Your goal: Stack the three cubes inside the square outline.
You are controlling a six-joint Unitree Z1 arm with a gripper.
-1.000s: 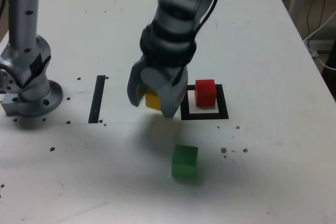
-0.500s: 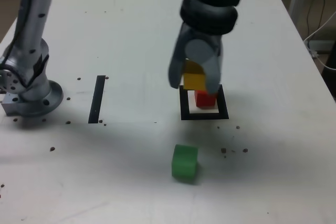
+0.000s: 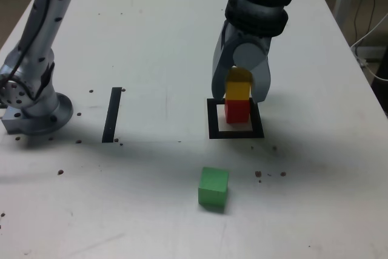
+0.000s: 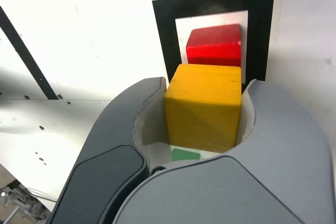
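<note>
Gripper [image 3: 241, 94] clasping the yellow cube [image 3: 237, 87], now carried from beside the square outline [image 3: 257, 124] to the red cube [image 3: 237, 112], apparently for stacking.

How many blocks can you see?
3. The yellow block is in the claw, the red block is inside the black square, and the green block is on the table.

We see a straight black strip [image 3: 112, 114] on a white tabletop [image 3: 157, 180] dotted with small dark specks, and cables [image 3: 371, 71] at the exterior view's right
</note>
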